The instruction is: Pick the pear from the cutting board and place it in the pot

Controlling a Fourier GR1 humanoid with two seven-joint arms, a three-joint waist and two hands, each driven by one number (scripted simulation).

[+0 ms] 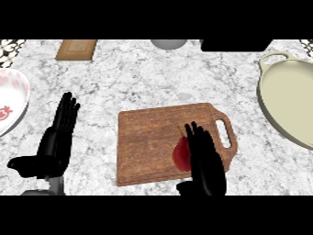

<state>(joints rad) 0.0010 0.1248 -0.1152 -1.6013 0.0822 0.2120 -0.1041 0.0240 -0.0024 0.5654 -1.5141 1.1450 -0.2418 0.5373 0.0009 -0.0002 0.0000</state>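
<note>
Right hand (205,158) hovers with straight, released fingers over the cutting board (152,137), just right of the red pear (181,153), whose long axis runs toward the far edge. Left hand (56,137) rests open, farther off. Pot (298,108) lies right.

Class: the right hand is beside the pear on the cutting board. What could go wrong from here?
1. The right hand lies open against the red pear; it could nudge the pear away rather than grasp it.
2. The pot sits far right, partly out of view, so the carry might clip its near rim.
</note>
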